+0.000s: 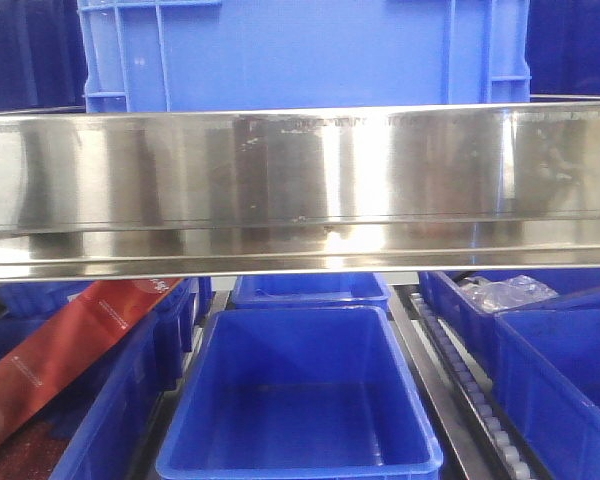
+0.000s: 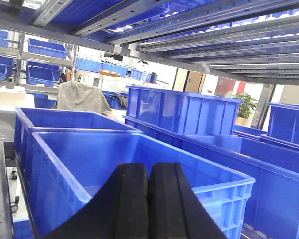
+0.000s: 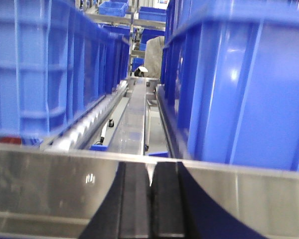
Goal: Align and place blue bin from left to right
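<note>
A large lighter-blue blue bin (image 1: 310,55) with vertical ribs near its corners stands on the upper level, behind a wide steel rail (image 1: 300,180). Neither gripper shows in the front view. In the left wrist view my left gripper (image 2: 148,172) is shut and empty, its black fingers (image 2: 132,199) just in front of the near rim of an open blue crate (image 2: 114,149). My right gripper (image 3: 150,172) is also shut and empty, low in front of the steel rail (image 3: 50,184). It faces the gap between two tall blue crates, one left (image 3: 40,64) and one right (image 3: 244,84).
Below the rail sit darker blue trays (image 1: 300,400), a red plastic bag, a roller track (image 1: 480,390) and a tray with a clear plastic bag (image 1: 505,293). More blue crates (image 2: 184,109) stand behind, under overhead shelf rails (image 2: 189,25). A roller lane (image 3: 89,124) runs between the crates.
</note>
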Robot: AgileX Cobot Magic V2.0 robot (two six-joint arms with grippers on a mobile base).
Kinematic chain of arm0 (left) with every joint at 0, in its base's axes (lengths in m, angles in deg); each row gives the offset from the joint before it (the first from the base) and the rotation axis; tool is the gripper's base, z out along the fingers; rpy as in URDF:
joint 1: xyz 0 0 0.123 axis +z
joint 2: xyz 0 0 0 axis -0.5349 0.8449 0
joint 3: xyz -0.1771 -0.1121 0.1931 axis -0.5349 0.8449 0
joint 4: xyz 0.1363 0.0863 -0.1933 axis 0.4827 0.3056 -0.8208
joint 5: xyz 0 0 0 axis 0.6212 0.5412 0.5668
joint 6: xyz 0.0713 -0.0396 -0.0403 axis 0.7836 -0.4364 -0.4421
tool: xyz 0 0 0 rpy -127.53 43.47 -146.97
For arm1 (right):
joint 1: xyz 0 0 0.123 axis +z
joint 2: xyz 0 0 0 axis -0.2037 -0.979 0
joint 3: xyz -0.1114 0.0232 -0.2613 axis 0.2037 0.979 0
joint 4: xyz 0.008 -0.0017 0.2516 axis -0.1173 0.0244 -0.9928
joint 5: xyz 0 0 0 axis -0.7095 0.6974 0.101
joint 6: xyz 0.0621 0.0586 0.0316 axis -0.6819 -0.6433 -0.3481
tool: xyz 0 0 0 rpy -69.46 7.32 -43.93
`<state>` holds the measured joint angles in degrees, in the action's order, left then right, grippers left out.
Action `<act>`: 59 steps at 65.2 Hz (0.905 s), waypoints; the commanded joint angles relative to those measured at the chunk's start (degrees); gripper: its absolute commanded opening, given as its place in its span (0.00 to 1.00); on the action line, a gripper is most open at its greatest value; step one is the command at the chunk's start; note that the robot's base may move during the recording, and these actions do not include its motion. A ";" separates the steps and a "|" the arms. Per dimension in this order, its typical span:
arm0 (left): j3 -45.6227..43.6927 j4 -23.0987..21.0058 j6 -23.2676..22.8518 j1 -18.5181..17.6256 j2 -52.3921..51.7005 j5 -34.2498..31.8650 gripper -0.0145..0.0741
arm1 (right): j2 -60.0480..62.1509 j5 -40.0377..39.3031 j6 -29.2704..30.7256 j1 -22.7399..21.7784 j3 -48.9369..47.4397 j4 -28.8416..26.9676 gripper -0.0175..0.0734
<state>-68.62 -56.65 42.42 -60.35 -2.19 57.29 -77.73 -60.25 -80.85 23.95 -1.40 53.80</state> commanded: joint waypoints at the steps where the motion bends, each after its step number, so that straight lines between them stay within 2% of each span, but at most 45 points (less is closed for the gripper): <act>1: 0.07 0.13 0.30 -0.39 -0.35 -1.04 0.04 | 2.88 -3.80 -1.19 -0.47 2.78 -0.25 0.10; 8: 0.07 0.13 0.30 -0.39 -0.35 -1.04 0.04 | 3.48 -10.53 -2.29 -2.25 5.27 -0.25 0.10; 18: 0.07 0.13 0.30 -0.39 -0.35 -1.38 0.04 | 3.48 -6.44 -2.29 -2.41 5.27 -0.25 0.10; 59: 0.07 0.13 0.30 -0.39 -0.35 -1.51 0.04 | 3.48 -4.68 -2.29 -2.41 5.27 -0.25 0.10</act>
<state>-68.62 -56.65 42.42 -60.35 -2.19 56.96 -74.45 -64.11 -83.09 21.81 3.87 53.80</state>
